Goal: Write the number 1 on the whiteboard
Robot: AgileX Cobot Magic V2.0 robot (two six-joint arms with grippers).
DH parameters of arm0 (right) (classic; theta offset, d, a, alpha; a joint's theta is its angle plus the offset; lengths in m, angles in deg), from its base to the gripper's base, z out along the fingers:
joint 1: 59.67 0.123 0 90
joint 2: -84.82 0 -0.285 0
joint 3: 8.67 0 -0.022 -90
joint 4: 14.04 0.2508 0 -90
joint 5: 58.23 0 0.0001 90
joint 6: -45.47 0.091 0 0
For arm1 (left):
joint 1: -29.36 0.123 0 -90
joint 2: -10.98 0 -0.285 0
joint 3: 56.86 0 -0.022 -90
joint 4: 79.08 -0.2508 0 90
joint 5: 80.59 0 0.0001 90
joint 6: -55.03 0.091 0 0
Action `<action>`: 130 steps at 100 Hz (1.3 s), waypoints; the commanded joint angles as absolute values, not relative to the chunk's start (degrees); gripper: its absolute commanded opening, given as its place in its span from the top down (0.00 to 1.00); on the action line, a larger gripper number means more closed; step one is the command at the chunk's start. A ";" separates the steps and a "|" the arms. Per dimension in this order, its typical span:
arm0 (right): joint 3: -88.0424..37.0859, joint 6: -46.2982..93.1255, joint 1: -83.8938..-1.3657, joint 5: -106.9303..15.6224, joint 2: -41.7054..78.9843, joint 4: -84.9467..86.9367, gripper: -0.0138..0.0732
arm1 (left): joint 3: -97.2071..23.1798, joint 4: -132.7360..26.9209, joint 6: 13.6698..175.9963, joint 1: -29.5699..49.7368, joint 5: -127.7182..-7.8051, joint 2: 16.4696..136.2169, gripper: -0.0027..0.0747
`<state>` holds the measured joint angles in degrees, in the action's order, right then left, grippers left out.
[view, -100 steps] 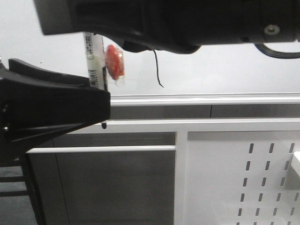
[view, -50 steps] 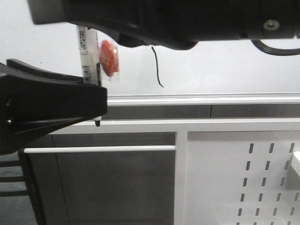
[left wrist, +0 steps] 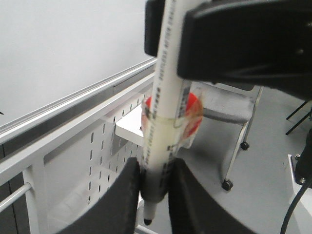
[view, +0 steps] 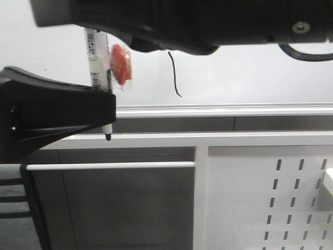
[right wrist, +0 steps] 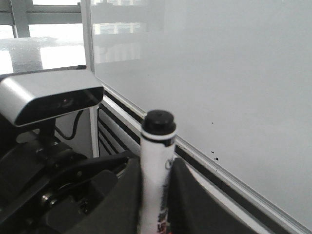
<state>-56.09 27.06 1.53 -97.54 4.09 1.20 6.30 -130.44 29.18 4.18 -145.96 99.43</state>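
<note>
The whiteboard [view: 250, 78] fills the back, with a silver bottom rail [view: 223, 109]. The number 1 [view: 175, 74], a thin black stroke with a hooked foot, stands on it just above the rail. A white marker [view: 97, 62] with a red label [view: 119, 65] hangs upright to the left of the stroke, its black tip [view: 108, 137] below the rail. My left gripper [left wrist: 155, 168] is shut on the marker's lower end [left wrist: 158, 146]. My right gripper [right wrist: 156, 168] is shut on the marker's upper end [right wrist: 157, 141]. My right arm [view: 182, 23] hides the stroke's top.
A white perforated panel [view: 270, 198] and a white frame bar [view: 156, 139] stand below the board, with a thin rod [view: 109, 165] under them. A grey wheeled chair [left wrist: 229, 107] stands on the floor. A silver camera [right wrist: 53, 100] sits by the board's edge. Tiny black dots [right wrist: 214, 155] mark the board.
Both grippers and the marker have moved a little to the left, away from the stroke. More of the marker's tip now shows below the left gripper. The stroke is unchanged.
</note>
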 commanded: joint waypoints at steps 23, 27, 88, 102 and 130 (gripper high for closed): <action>-54.30 27.14 1.32 -102.57 5.01 -0.07 0.92 | 5.10 -127.66 28.68 3.72 -157.97 98.26 0.99; -54.30 27.14 1.32 -102.57 5.01 -0.07 0.92 | 5.10 -127.57 28.68 3.72 -157.97 98.26 0.99; -54.30 25.75 1.32 -104.74 5.82 0.41 0.32 | 5.10 -125.37 30.15 3.85 -157.97 98.26 0.99; -55.21 22.63 1.32 -104.33 7.42 3.84 0.32 | 5.22 -125.03 30.99 3.85 -157.91 98.26 0.99; -59.34 17.25 1.32 -103.46 15.88 9.87 0.32 | 10.05 -119.12 34.59 8.49 -157.91 97.92 0.99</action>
<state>-59.55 19.68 1.53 -99.60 12.00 8.60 9.54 -122.68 33.16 7.08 -146.52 99.43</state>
